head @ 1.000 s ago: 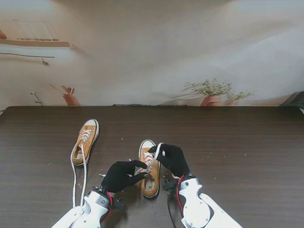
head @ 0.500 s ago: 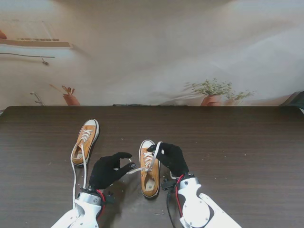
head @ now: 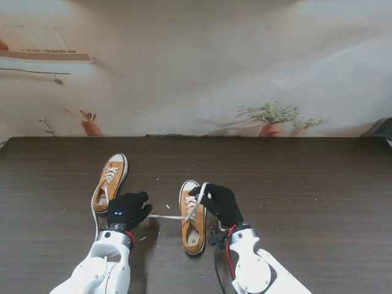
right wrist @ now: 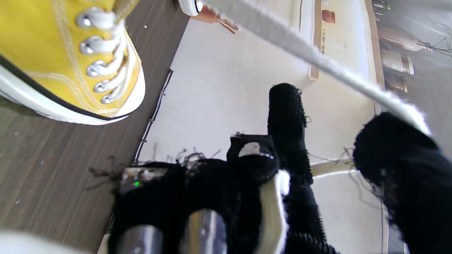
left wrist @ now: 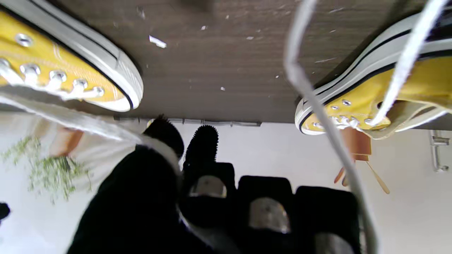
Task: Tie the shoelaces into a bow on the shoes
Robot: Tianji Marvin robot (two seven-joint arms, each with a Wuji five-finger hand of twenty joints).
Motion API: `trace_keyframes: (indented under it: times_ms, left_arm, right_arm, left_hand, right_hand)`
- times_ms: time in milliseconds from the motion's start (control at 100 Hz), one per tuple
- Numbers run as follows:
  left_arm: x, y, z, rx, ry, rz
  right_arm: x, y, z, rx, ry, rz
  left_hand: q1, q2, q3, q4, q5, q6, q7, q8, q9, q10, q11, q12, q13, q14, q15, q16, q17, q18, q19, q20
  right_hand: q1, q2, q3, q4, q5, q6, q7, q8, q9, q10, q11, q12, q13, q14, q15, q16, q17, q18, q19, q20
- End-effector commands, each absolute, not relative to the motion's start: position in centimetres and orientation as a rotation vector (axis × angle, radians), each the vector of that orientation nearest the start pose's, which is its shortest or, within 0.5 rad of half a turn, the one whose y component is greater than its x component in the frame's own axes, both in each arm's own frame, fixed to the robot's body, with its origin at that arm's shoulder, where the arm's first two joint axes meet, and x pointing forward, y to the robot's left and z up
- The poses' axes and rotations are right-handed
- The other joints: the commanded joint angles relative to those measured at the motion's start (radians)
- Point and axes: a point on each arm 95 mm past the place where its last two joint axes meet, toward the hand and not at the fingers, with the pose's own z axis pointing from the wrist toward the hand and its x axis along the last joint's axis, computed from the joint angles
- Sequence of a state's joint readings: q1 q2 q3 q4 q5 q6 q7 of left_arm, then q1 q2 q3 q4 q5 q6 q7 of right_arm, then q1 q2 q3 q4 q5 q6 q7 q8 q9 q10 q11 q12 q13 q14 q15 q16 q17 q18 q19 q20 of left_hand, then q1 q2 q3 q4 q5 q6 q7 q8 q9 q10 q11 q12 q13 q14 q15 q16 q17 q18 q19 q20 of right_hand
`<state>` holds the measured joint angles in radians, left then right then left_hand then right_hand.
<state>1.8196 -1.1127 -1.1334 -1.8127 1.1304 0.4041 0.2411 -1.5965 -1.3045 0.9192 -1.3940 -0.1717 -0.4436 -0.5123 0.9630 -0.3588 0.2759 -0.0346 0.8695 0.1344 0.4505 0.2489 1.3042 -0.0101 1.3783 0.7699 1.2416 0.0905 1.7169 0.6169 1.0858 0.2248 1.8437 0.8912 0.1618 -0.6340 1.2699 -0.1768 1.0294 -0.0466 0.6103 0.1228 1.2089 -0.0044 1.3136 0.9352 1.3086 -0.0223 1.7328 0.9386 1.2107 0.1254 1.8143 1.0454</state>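
While taut between shoes, lace (head: 166,217) in left robot hand (head: 127,210).

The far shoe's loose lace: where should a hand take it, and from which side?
Grip the loose lace along the slack run trailing from the far shoe toward me on the table, coming from above with a thumb-and-finger pinch. It lies flat and thin there, clear of the eyelets. The left hand is nearest, though it already holds the near shoe's lace.
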Motion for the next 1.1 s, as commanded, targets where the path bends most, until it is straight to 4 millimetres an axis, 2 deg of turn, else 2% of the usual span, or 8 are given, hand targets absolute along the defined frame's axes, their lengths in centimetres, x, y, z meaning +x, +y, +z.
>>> trace_keyframes:
  times_ms: [0, 180, 280, 420, 570, 680, 800, 1090]
  left_arm:
    - [31.8, -3.2, -32.2, -1.211, 1.276, -1.327]
    - [31.9, -3.1, -31.7, -1.328, 1.501, -1.146]
    - [31.8, -3.0, -31.6, -1.409, 1.636, -1.055]
    - [31.8, -2.8, -31.6, -1.6, 1.803, -1.051]
    - [31.7, -3.0, -32.0, -1.761, 1.871, -1.144]
    - [31.8, -3.2, -32.4, -1.891, 1.886, -1.246]
    - [31.8, -3.2, -33.1, -2.029, 1.852, -1.343]
    - [31.4, -3.8, -35.0, -2.305, 1.671, -1.619]
  right_arm:
    - [33.5, 11.9, -38.3, -1.889, -0.547, -2.457]
    - [33.5, 11.6, -38.1, -1.897, -0.533, -2.464]
    - [33.5, 11.4, -38.1, -1.902, -0.528, -2.466]
    - [33.6, 11.3, -38.1, -1.901, -0.525, -2.47]
    - [33.6, 11.4, -38.2, -1.9, -0.528, -2.469]
    - [33.6, 11.4, -38.2, -1.902, -0.533, -2.467]
    - [33.6, 11.4, -38.2, -1.903, -0.537, -2.468]
    - [33.6, 11.6, -38.5, -1.906, -0.554, -2.46]
  left_hand:
    - [0.052, -0.059, 0.019, 0.001, 0.021, 0.033, 0.019, -0.025, 0.056, 0.052, 0.051, -0.019, 0.028, 0.006, 0.088, 0.006, 0.029, -0.163, 0.25, 0.014]
    - [-0.017, -0.119, 0.135, -0.005, 0.007, 0.024, 0.012, -0.029, 0.056, 0.049, 0.046, -0.033, 0.029, -0.033, 0.084, -0.008, 0.03, -0.193, 0.25, -0.025]
    - [-0.049, -0.124, 0.146, -0.013, 0.009, 0.007, 0.02, -0.016, 0.056, 0.02, 0.029, -0.04, 0.03, -0.066, 0.067, -0.019, 0.03, -0.217, 0.25, -0.06]
    - [-0.045, -0.132, 0.066, 0.001, 0.03, -0.044, 0.142, -0.008, 0.057, 0.005, 0.008, -0.037, 0.031, -0.086, 0.048, -0.027, 0.027, -0.234, 0.25, -0.134]
    - [-0.026, -0.116, -0.023, 0.013, 0.036, -0.101, 0.255, 0.008, 0.056, 0.0, -0.01, -0.036, 0.03, -0.087, 0.033, -0.032, 0.024, -0.226, 0.25, -0.154]
    - [-0.088, -0.036, -0.129, 0.01, 0.061, -0.133, 0.247, 0.061, 0.033, -0.001, -0.032, -0.005, 0.031, -0.088, 0.017, -0.036, 0.021, -0.215, 0.25, -0.205]
    - [-0.149, 0.072, -0.256, 0.01, 0.119, -0.138, 0.201, 0.136, 0.01, 0.031, -0.046, 0.017, 0.031, -0.069, -0.001, -0.04, 0.017, -0.184, 0.25, -0.224]
    - [-0.155, 0.173, -0.26, 0.013, 0.144, -0.134, 0.167, 0.136, -0.008, 0.084, -0.054, 0.026, 0.03, -0.011, -0.019, -0.046, 0.008, -0.1, 0.25, -0.252]
  right_hand:
    - [-0.002, -0.009, -0.03, -0.013, 0.038, -0.018, 0.014, -0.022, 0.073, 0.043, 0.054, 0.027, 0.004, 0.007, 0.069, 0.017, 0.023, -0.048, 0.28, 0.018]
    - [0.002, -0.009, -0.031, -0.012, 0.038, -0.019, 0.015, -0.023, 0.075, 0.043, 0.054, 0.027, 0.004, 0.007, 0.07, 0.018, 0.023, -0.047, 0.28, 0.018]
    - [0.003, -0.008, -0.032, -0.012, 0.038, -0.021, 0.016, -0.023, 0.075, 0.043, 0.053, 0.028, 0.004, 0.007, 0.069, 0.018, 0.023, -0.047, 0.28, 0.018]
    - [0.004, -0.005, -0.034, -0.011, 0.038, -0.022, 0.018, -0.024, 0.075, 0.043, 0.053, 0.028, 0.004, 0.008, 0.069, 0.018, 0.023, -0.046, 0.28, 0.018]
    - [0.006, -0.006, -0.034, -0.011, 0.038, -0.022, 0.019, -0.024, 0.075, 0.043, 0.053, 0.028, 0.004, 0.008, 0.069, 0.017, 0.023, -0.046, 0.28, 0.017]
    - [0.006, -0.006, -0.034, -0.011, 0.037, -0.022, 0.019, -0.025, 0.075, 0.043, 0.053, 0.028, 0.004, 0.008, 0.069, 0.017, 0.022, -0.046, 0.28, 0.017]
    - [0.006, -0.001, -0.035, -0.01, 0.036, -0.024, 0.018, -0.026, 0.075, 0.043, 0.053, 0.028, 0.004, 0.008, 0.069, 0.017, 0.023, -0.046, 0.28, 0.017]
    - [0.006, 0.012, -0.038, -0.009, 0.035, -0.029, 0.018, -0.026, 0.075, 0.043, 0.053, 0.029, 0.004, 0.008, 0.069, 0.017, 0.022, -0.045, 0.28, 0.016]
